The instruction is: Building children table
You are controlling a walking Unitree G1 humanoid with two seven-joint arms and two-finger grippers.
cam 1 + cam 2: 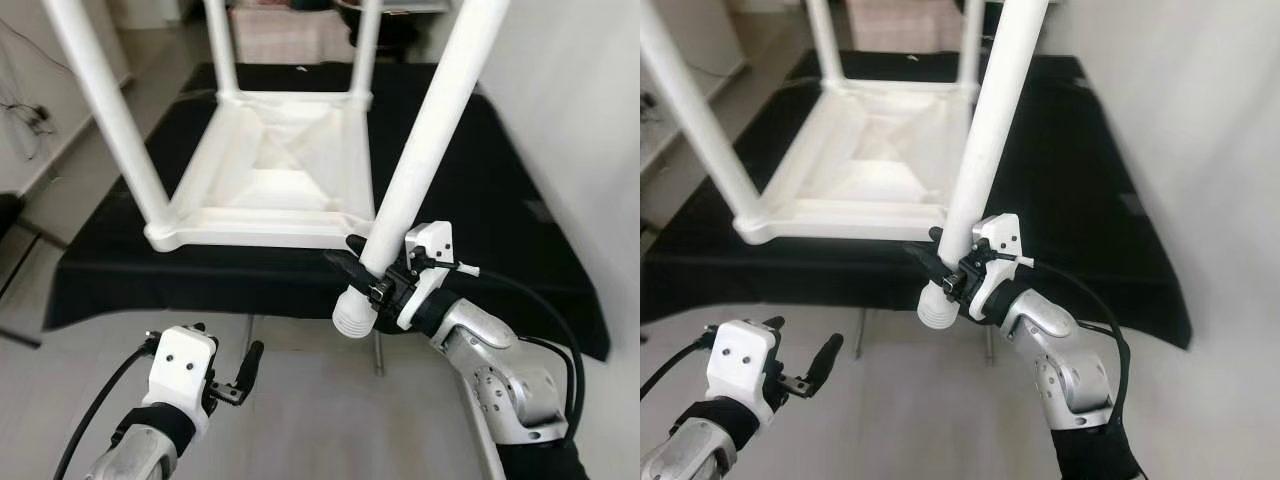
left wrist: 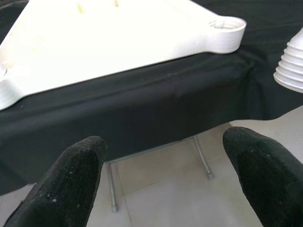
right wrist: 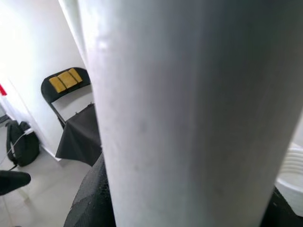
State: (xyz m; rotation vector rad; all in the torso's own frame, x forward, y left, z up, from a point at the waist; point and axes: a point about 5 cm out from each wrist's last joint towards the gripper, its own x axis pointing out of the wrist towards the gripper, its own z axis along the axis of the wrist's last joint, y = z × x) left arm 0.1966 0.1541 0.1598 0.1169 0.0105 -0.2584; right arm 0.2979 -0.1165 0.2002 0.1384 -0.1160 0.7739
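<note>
While the right gripper point(image 1: 368, 272) is clamped around the loose table leg point(image 1: 425, 150) near its threaded end, the left gripper point(image 1: 240, 372) is held open above the level of the surface point(image 1: 500, 200). The inverted tabletop point(image 1: 270, 180) lies there, three legs fitted. The leg is judged light, rigid and smooth.

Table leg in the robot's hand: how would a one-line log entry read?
right gripper: shut on loose leg | left gripper: open, idle | tabletop: upside down, three legs fitted

Bright daylight, overexposed whites, blurred close-ups
</note>
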